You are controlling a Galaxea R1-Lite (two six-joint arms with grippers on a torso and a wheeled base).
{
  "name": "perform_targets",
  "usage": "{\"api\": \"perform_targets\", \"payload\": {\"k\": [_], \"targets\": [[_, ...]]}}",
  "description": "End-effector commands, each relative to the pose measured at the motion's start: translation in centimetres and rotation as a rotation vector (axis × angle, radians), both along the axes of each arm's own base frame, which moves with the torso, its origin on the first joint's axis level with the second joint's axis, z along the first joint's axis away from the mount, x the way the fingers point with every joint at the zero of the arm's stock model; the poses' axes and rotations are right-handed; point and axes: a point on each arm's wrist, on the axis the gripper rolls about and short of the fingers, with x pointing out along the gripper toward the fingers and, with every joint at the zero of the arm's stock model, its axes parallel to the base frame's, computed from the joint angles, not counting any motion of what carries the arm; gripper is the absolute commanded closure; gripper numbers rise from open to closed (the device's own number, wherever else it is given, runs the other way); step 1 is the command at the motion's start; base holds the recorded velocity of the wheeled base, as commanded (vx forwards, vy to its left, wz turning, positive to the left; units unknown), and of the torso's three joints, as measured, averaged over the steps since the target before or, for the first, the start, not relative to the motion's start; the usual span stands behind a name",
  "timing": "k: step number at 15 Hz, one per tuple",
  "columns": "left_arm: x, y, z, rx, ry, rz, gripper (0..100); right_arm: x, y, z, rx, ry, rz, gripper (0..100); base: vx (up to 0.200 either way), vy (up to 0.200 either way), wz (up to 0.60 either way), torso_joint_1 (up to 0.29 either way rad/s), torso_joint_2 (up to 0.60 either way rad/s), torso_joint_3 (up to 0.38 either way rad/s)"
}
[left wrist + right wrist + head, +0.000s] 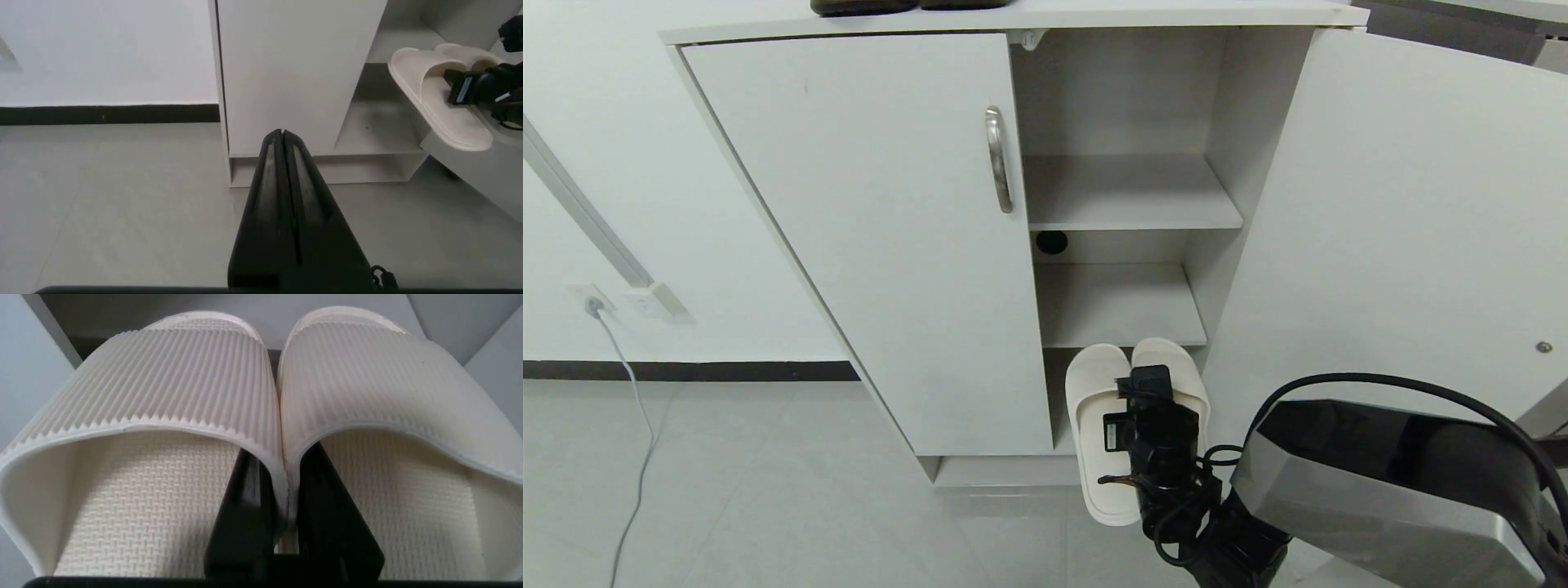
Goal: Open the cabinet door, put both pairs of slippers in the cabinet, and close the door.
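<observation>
**White slippers held at the mouth of the open cabinet**

We see the cabinet (pixel 1094 16) with its right door (pixel 1405 229) swung wide open and its left door (pixel 874 245) shut, the metal handle (pixel 999 159) upright along that door's inner edge. The open half shows an upper shelf (pixel 1127 196) and a lower shelf (pixel 1119 306), with the bottom compartment (pixel 1058 408) beneath them.

The right gripper (pixel 1150 382) (pixel 283 514) is clamped on the white slippers (pixel 1098 408) (pixel 180 400). One finger sits under each strap, and the two adjoining inner sides are pinched between them. The pair is side by side, clear of the floor (pixel 768 506), with the toes pointing into the cabinet at the opening of the bottom compartment, just below the lower shelf. We cannot tell whether the toes have crossed the front edge. In the left wrist view the white slippers (pixel 441 90) hang beside the open door.

The left gripper (pixel 282 143) has its fingers pressed together on nothing and hangs above the floor in front of the closed left door.

Two dark objects (pixel 866 6) lie on the cabinet top, cut off by the edge of the head view. We cannot tell what they are.
</observation>
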Motion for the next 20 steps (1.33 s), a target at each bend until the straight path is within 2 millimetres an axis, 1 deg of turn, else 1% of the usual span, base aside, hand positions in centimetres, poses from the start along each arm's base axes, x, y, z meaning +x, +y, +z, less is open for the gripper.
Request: {"api": "perform_targets", "payload": {"k": [1, 5, 9, 12, 16, 20], "targets": [[0.0, 0.0, 0.0, 0.000, 0.001, 0.000, 100, 0.1, -0.1, 0.1, 0.003, -0.002, -0.002, 100, 0.200, 0.000, 0.00, -0.012, 0.00, 0.002], [0.0, 0.0, 0.0, 0.000, 0.001, 0.000, 100, 0.1, -0.1, 0.1, 0.004, -0.003, -0.002, 100, 0.200, 0.000, 0.00, 0.005, 0.00, 0.001], [0.0, 0.0, 0.0, -0.002, 0.001, 0.003, 100, 0.5, -0.1, 0.3, 0.013, -0.012, -0.008, 100, 0.000, 0.000, 0.00, 0.000, 0.00, 0.000], [0.0, 0.0, 0.0, -0.002, 0.001, 0.003, 100, 2.3, -0.5, 0.6, 0.005, -0.004, -0.033, 100, 0.000, 0.000, 0.00, 0.000, 0.00, 0.000], [0.0, 0.0, 0.0, -0.002, 0.001, 0.003, 100, 4.7, 0.1, 1.2, 0.006, 0.004, -0.028, 100, 0.000, 0.000, 0.00, 0.000, 0.00, 0.000], [0.0, 0.0, 0.0, -0.002, 0.001, 0.006, 100, 8.1, 0.4, 2.0, 0.016, -0.004, -0.064, 100, 0.000, 0.000, 0.00, 0.000, 0.00, 0.000]]}}
